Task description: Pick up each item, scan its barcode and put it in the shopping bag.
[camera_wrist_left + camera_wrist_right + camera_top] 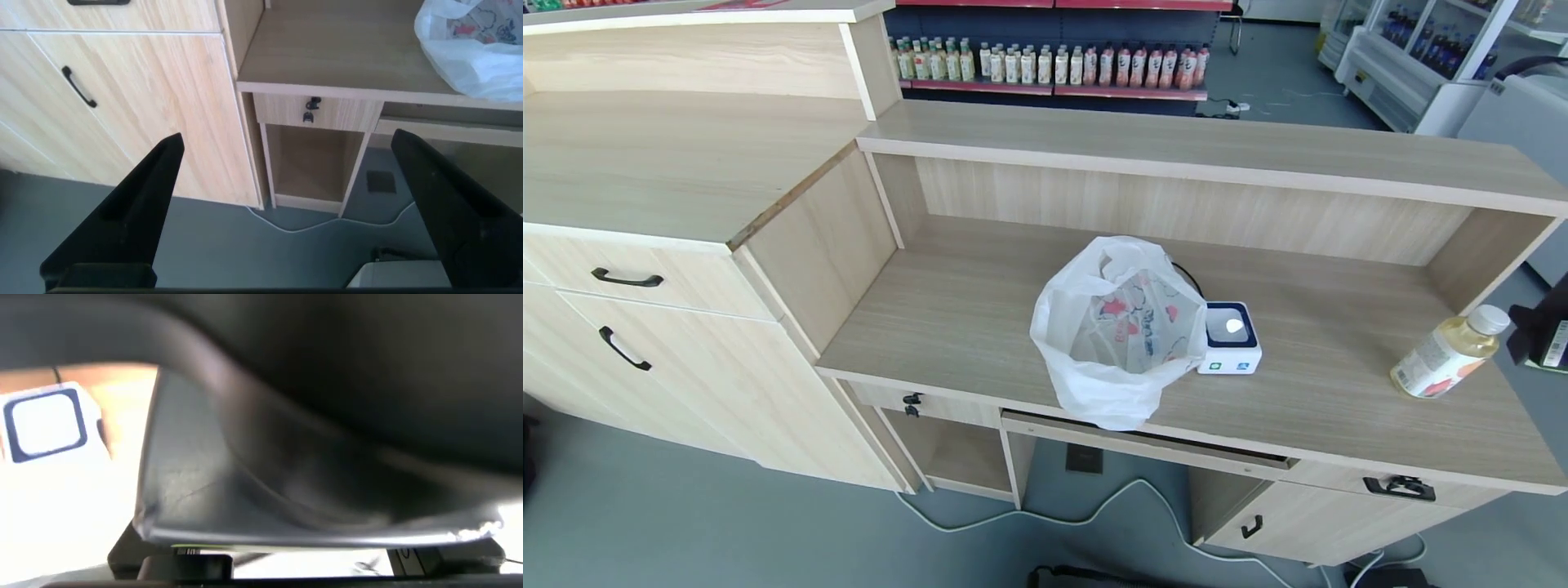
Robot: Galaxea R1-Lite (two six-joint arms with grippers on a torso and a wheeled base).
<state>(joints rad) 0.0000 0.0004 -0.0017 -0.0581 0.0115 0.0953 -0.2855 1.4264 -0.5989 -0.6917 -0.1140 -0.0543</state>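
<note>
CHECKOUT: On the worktop point(980, 327) a bottle point(1450, 353) stands upright near the right end, well apart from the white shopping bag point(1117, 331) and the scanner point(1230, 336) touching the bag's side. The left gripper point(288, 143) is held well above worktop height, fingers spread wide on nothing. The right gripper point(294, 554) is partly open, and a dark glossy surface crowds its camera. A glancing grasp could tip the round bottle over. The limp bag sags over the front edge and may fold shut or slide when something drops in.
</note>
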